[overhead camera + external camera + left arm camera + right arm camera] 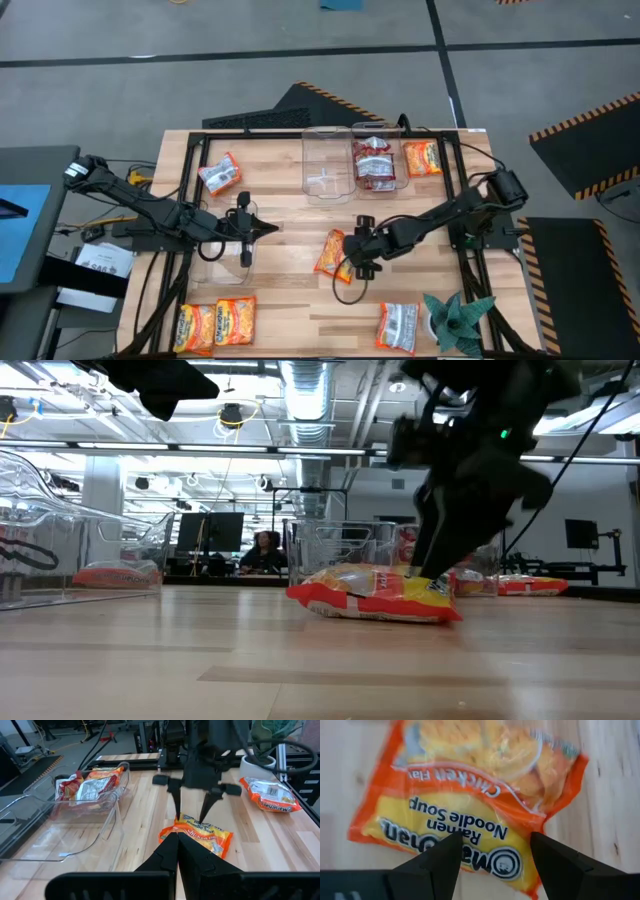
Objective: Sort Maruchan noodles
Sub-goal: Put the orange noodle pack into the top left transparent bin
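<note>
From above, on the wooden tabletop (pixel 290 240), the right hand (pixel 355 262) sits at the centre with its fingers spread over an orange noodle packet (pixel 330 253) lying flat. The left hand (pixel 250 228) waits left of centre, fingers shut, gripping nothing. Two clear bins (pixel 328 165) stand at the far edge; one holds a red-and-white packet (pixel 375 163), with another orange packet (pixel 422 158) just beside it. More packets lie at the near left (pixel 215 323), near right (pixel 398 326) and far left (pixel 220 176); a teal spiky plant (pixel 458 318) stands in the near right corner. Low view: the packet (pixel 375 592) rests on the wood, the right hand's fingers down at one end. Left wrist view: the shut fingers (pixel 187 860) point at the packet (pixel 200 834), the right hand (pixel 192 805) straddling it from above. Right wrist view: two dark fingertips (pixel 445 857) stand apart over the packet (pixel 470 800), not clamping it.
</note>
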You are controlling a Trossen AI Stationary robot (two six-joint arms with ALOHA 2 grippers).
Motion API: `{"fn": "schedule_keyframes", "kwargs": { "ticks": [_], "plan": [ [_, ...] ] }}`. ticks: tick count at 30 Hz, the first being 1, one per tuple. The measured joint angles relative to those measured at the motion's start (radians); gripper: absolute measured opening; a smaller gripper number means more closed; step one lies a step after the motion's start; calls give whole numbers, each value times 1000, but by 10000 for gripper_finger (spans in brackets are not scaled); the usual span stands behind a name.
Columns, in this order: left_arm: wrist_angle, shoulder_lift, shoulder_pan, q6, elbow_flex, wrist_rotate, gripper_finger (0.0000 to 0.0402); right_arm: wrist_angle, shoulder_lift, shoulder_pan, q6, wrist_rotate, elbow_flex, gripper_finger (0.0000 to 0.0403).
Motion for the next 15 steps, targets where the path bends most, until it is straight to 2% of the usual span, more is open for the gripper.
{"fn": "schedule_keyframes", "kwargs": {
  "ticks": [6,9,12,15],
  "plan": [
    [0,0,0,0,0,-5,0,19,58,-41,-42,-64,4,258],
    [-1,0,0,0,0,-5,0,15,87,-42,-44,-70,6,233],
    [0,0,0,0,0,-5,0,17,98,-31,-36,-40,6,158],
    [-9,-25,-9,1,0,-5,0,8,90,-16,-25,-4,4,45]
  ]
}}
